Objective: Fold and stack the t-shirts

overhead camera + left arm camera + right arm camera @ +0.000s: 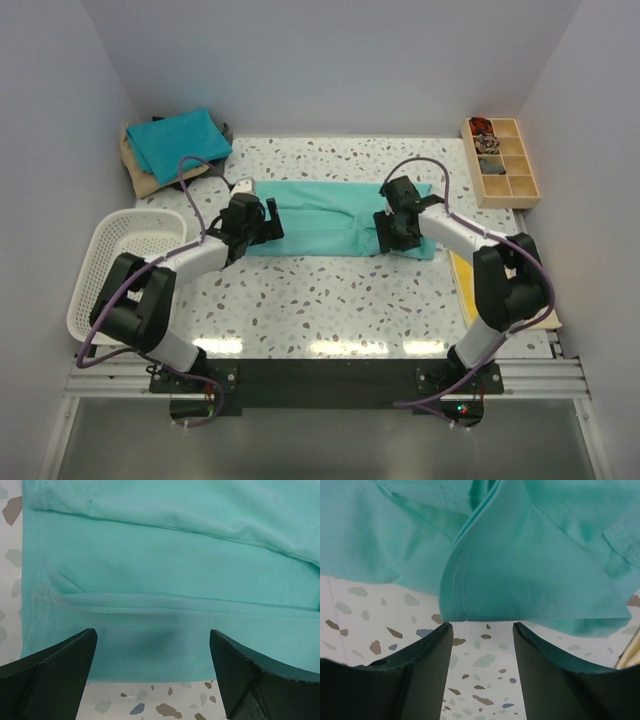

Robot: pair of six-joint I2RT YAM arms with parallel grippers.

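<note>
A light sea-green t-shirt (330, 215) lies folded into a long strip across the middle of the speckled table. My left gripper (262, 222) is open over the strip's left end; the left wrist view shows the cloth (165, 580) between the spread fingers, near its front edge. My right gripper (392, 228) is open at the strip's right end; the right wrist view shows a hemmed fold of the shirt (520, 570) just beyond the fingertips. A folded teal-blue t-shirt (178, 140) lies on a tan one (140, 172) at the back left.
A white mesh basket (125, 262) stands at the left edge. A wooden compartment tray (500, 162) with small items sits at the back right. Flat yellow and tan sheets (468, 290) lie under the right arm at the right edge.
</note>
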